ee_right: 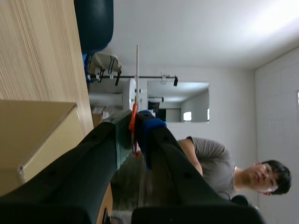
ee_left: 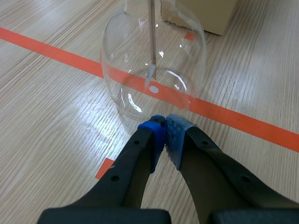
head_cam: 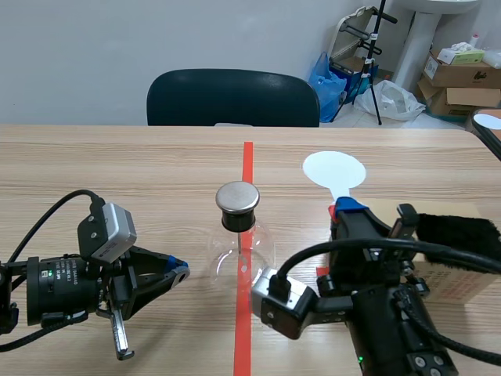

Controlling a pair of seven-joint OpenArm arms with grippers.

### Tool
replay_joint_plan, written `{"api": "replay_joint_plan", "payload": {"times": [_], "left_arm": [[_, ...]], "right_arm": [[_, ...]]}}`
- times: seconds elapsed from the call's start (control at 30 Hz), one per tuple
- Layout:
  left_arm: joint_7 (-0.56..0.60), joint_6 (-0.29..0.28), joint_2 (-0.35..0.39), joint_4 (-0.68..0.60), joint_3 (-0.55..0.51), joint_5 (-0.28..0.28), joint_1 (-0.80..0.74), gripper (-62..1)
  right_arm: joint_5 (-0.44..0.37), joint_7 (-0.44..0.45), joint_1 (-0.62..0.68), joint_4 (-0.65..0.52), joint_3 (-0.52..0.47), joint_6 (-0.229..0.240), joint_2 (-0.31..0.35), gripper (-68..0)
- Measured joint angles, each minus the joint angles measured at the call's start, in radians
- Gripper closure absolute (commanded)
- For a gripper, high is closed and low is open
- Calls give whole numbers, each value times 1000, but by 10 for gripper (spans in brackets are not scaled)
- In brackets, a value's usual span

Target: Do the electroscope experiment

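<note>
1. left end effector [head_cam: 178, 272]: I am holding it clenched on nothing, low over the bench [head_cam: 117, 164] toward its near edge. Its tips are sitting just beside the glass wall of item 2; whether they are touching it, I cannot tell.

2. electroscope flask [head_cam: 239, 262]: standing upright mid-bench on the orange-red tape line, nearer the near edge than the far one. A metal cap [head_cam: 237, 197] is sitting on its black stopper, and a thin rod [ee_left: 152, 32] is hanging down inside with a small leaf at its end.

3. white paddle [head_cam: 334, 170]: my right end effector [head_cam: 350, 210] is grasping it by the red handle, with the disc raised to the right of the cap and apart from it.

4. black fur [head_cam: 458, 229]: lying on a cardboard box [head_cam: 458, 286] by the bench's right edge.

Handling note: I am judging the step in hand to be bringing the disc to the cap. I am planning a slow approach, gripping the handle only, meeting the cap gently without shoving the flask, with my left tips serving as a stop, and watching the leaf.
</note>
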State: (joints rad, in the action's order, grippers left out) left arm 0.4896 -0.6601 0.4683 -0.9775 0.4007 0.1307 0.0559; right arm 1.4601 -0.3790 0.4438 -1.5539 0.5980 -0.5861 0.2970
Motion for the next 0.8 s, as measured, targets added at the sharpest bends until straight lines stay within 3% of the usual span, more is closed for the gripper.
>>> {"api": "replay_joint_plan", "payload": {"times": [0.37, 0.8], "left_arm": [[0, 0, 0, 0, 0, 0, 0, -30], [0, 0, 0, 0, 0, 0, 0, -30]], "right_arm": [[0, -135, 0, 0, 0, 0, 0, -10], [0, -139, 0, 0, 0, 0, 0, -10]]}}
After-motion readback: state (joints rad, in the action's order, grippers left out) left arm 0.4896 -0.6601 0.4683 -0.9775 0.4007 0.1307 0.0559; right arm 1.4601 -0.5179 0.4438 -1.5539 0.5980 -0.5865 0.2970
